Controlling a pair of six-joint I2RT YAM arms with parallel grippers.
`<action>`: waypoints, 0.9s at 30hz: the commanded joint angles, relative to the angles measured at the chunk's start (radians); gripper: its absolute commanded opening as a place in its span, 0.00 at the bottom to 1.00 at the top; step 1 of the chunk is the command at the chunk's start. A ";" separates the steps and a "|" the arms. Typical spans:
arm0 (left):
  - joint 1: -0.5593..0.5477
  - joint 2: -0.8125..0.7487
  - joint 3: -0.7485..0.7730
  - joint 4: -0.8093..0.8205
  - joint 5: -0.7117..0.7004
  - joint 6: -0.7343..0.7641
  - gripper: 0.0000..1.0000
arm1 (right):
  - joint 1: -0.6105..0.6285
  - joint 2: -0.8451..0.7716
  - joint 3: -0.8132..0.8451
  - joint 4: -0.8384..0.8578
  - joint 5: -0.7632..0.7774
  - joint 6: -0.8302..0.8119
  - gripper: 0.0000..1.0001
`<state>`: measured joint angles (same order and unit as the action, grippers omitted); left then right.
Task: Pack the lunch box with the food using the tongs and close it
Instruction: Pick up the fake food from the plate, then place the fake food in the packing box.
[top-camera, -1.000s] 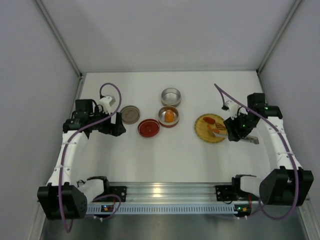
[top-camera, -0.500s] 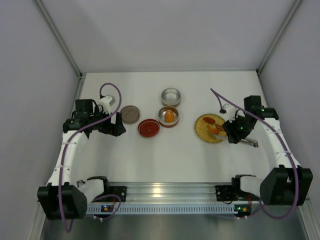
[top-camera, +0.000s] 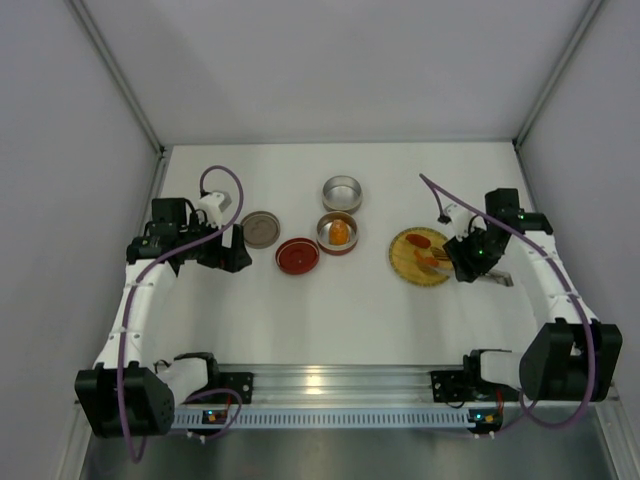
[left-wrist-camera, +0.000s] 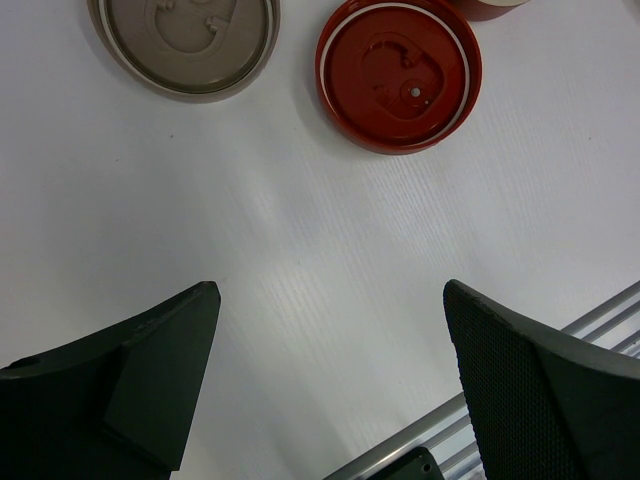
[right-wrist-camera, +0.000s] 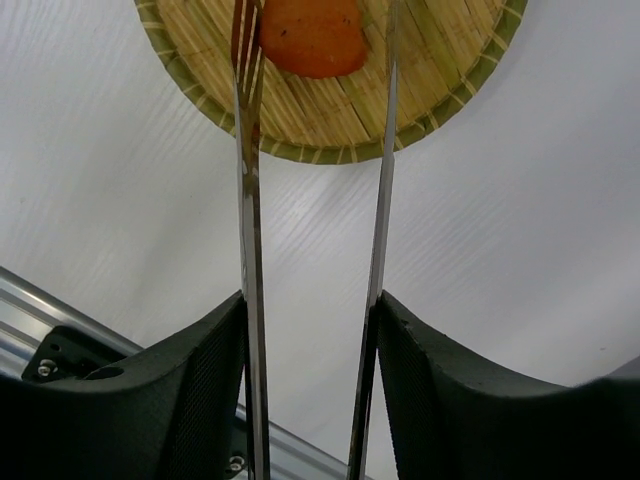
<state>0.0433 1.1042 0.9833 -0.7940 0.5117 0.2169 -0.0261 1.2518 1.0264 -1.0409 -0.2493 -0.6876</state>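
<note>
My right gripper (right-wrist-camera: 310, 310) is shut on the slim silver tongs (right-wrist-camera: 247, 200), one tong arm against each finger. The tong tips reach over the yellow woven plate (right-wrist-camera: 440, 70) and stand on either side of an orange piece of food (right-wrist-camera: 312, 38). In the top view, the right gripper (top-camera: 462, 258) sits at the right edge of the plate (top-camera: 408, 262), which carries a few orange lumps (top-camera: 437, 254). One lunch box tin (top-camera: 326, 222) holds a piece of food (top-camera: 340, 232). My left gripper (left-wrist-camera: 330, 300) is open over bare table, with nothing between its fingers.
An empty steel tin (top-camera: 341, 192) stands behind the filled one. A red lid (left-wrist-camera: 398, 75) and a grey lid (left-wrist-camera: 185, 45) lie flat ahead of the left gripper. The aluminium rail (top-camera: 330, 385) runs along the near edge, and the enclosure walls close in on both sides.
My right gripper has shifted slightly toward the plate, and the tong arms have come a little closer together. The left arm has not moved.
</note>
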 joint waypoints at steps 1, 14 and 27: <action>-0.002 -0.001 0.017 0.029 0.010 0.013 0.98 | 0.014 0.009 0.026 0.033 -0.045 0.016 0.49; -0.002 0.005 0.015 0.039 0.014 0.001 0.99 | 0.014 -0.011 0.193 -0.083 -0.155 0.060 0.27; 0.000 0.011 0.015 0.050 0.013 -0.004 0.98 | 0.097 0.066 0.363 -0.058 -0.217 0.164 0.23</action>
<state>0.0433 1.1065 0.9833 -0.7929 0.5083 0.2153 0.0105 1.2922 1.3113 -1.1275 -0.4114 -0.5743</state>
